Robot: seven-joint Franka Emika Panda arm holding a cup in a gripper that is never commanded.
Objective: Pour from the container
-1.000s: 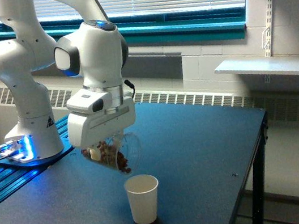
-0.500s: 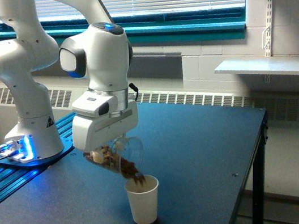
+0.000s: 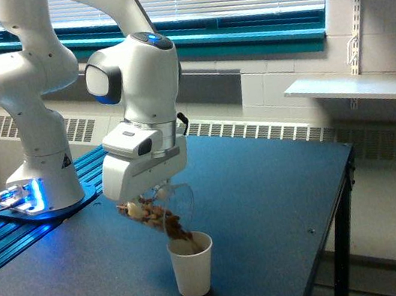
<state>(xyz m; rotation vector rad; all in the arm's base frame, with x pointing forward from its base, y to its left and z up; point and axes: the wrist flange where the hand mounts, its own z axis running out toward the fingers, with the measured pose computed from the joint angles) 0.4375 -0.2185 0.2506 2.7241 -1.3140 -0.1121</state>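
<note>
The clear container (image 3: 164, 209) hangs tilted steeply, mouth down toward the exterior view's right, with brown and tan chunky bits showing through its wall. My gripper (image 3: 147, 194) is shut on the container just below the white hand; its fingers are mostly hidden behind the hand and the cup. A stream of brown bits (image 3: 180, 235) runs from the container's lip into the off-white paper cup (image 3: 192, 265), which stands upright on the dark table (image 3: 253, 207) directly beneath.
The arm's white base (image 3: 37, 163) stands on a blue-lit rail at the exterior view's left. The table's edge (image 3: 342, 169) drops off at the right. A radiator and window blinds line the back wall; a white shelf (image 3: 359, 87) juts out at right.
The gripper has shifted slightly right and tipped the container further. Bits were already falling a moment ago; now bits are still falling into the paper cup.
</note>
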